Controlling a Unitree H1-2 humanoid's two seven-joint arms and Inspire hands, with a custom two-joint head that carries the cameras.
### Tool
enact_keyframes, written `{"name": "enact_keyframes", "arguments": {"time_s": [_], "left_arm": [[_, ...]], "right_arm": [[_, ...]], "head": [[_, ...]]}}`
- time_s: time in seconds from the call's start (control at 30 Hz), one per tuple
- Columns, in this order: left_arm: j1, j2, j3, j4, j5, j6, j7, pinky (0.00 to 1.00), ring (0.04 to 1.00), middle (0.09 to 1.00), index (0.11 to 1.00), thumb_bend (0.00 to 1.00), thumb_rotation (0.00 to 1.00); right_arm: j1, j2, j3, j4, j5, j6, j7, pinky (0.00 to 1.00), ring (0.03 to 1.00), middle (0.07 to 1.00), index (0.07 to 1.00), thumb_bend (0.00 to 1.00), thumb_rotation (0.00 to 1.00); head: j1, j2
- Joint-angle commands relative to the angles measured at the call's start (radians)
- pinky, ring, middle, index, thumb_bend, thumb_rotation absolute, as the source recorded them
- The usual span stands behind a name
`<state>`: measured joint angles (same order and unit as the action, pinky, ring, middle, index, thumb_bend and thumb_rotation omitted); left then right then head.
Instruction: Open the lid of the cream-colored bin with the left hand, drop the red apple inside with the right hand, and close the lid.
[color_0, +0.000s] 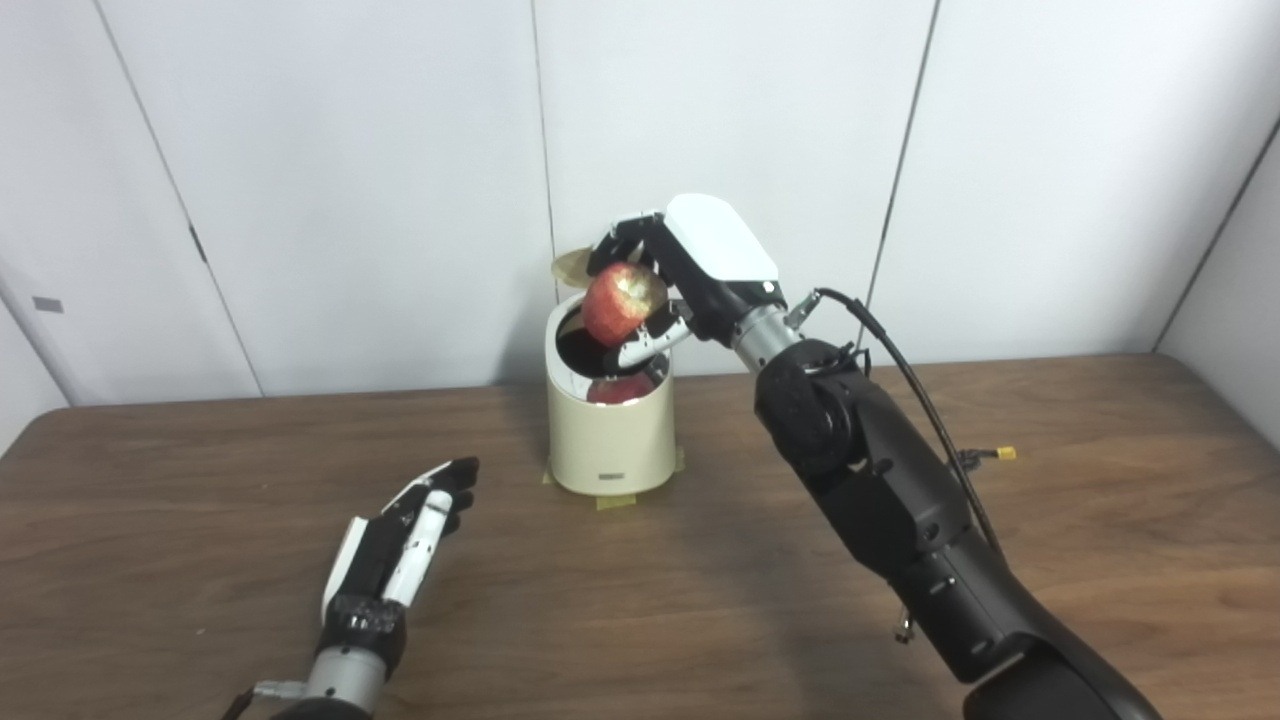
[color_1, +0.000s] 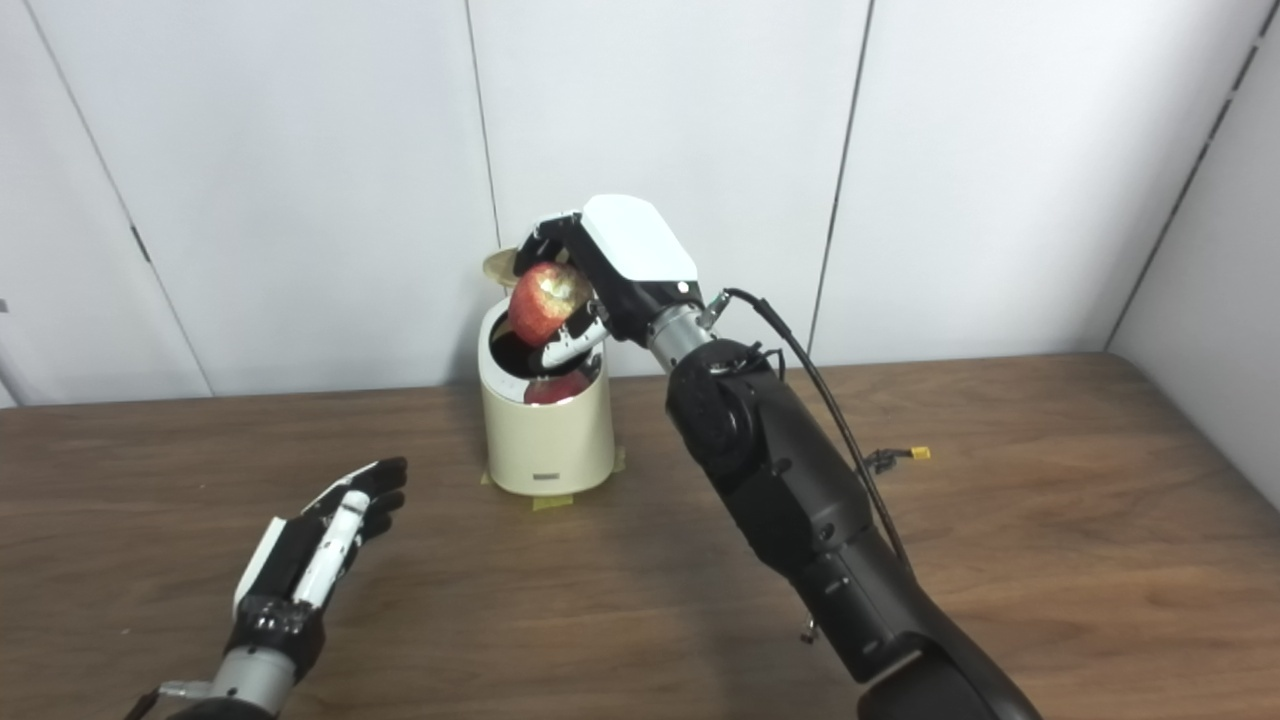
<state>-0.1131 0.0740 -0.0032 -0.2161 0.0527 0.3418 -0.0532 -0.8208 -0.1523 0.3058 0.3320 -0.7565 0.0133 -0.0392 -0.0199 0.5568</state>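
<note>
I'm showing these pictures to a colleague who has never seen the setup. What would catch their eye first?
Most striking is the red apple, held by the right robot hand just above the open mouth of the cream-colored bin at the table's far middle, its lid tipped up behind. The left robot hand is open, low over the wooden table, near left.

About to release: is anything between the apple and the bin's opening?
Nothing visible blocks it. The right hand holds the apple right above the open mouth of the bin, and the lid is tipped up behind. The red shape inside the rim looks like the apple's reflection. The left hand is open, well clear.
</note>
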Motion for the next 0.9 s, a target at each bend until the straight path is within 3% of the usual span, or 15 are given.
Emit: {"name": "enact_keyframes", "arguments": {"time_s": [0.0,0.47,0.63,0.77,0.87], "left_arm": [[-0.024,0.000,-0.003,-0.042,0.013,-0.023,0.012,0.89,0.866,0.859,0.819,0.39,0.84],[-0.026,-0.005,-0.004,-0.053,0.014,-0.015,0.012,0.89,0.866,0.850,0.818,0.40,0.84],[-0.025,-0.007,-0.003,-0.059,0.013,-0.013,0.011,0.88,0.865,0.850,0.814,0.40,0.84],[-0.025,-0.006,-0.001,-0.059,0.010,-0.017,0.009,0.88,0.861,0.847,0.813,0.39,0.83],[-0.025,-0.007,-0.002,-0.061,0.012,-0.015,0.011,0.89,0.859,0.845,0.812,0.39,0.83]], "right_arm": [[-0.075,0.005,-0.008,0.010,0.007,-0.032,-0.044,0.34,0.381,0.502,0.532,0.50,0.00],[-0.106,0.017,0.007,0.144,0.007,-0.041,-0.124,0.35,0.384,0.498,0.528,0.50,0.00],[-0.099,0.014,0.012,0.143,-0.006,-0.002,-0.119,0.40,0.402,0.492,0.566,0.50,0.00],[-0.093,0.010,0.024,0.128,-0.023,0.024,-0.109,0.34,0.433,0.503,0.556,0.50,0.00],[-0.089,0.007,0.028,0.117,-0.021,0.037,-0.097,0.40,0.417,0.506,0.543,0.51,0.00]], "head": [[0.001,0.001],[0.003,0.005],[0.000,0.009],[-0.001,0.011],[0.001,0.013]]}}
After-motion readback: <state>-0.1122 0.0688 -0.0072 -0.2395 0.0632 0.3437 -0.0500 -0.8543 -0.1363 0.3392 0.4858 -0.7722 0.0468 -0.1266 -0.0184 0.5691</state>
